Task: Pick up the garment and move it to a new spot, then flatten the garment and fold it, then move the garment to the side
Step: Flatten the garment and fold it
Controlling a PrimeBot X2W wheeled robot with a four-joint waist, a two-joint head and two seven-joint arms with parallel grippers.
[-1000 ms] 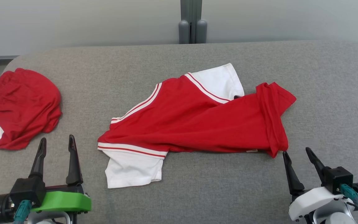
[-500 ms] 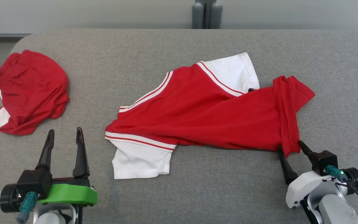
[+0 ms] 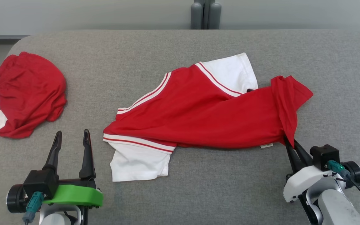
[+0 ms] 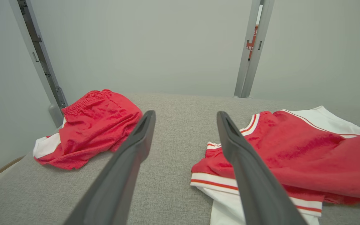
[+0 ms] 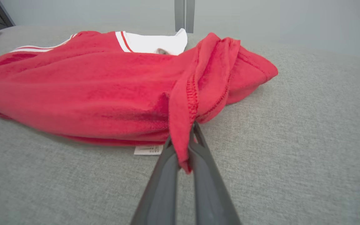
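One red garment (image 3: 205,115) with white striped sleeves, creased on the bench (image 3: 217,193), your right pincer (image 3: 287,141) gripping its near-right hem, your left pincer (image 3: 72,132) wide.

The left tool (image 3: 72,132) has long dark fingers (image 3: 87,153) ahead of a green bracket (image 3: 73,195); the right tool (image 3: 292,147) has a white shell (image 3: 298,187) behind it, with a teal plug (image 3: 334,165).

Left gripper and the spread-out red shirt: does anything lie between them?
Nothing but bare grey surface. In the head view the open left gripper stands apart from the shirt; the left wrist view shows that gap too.
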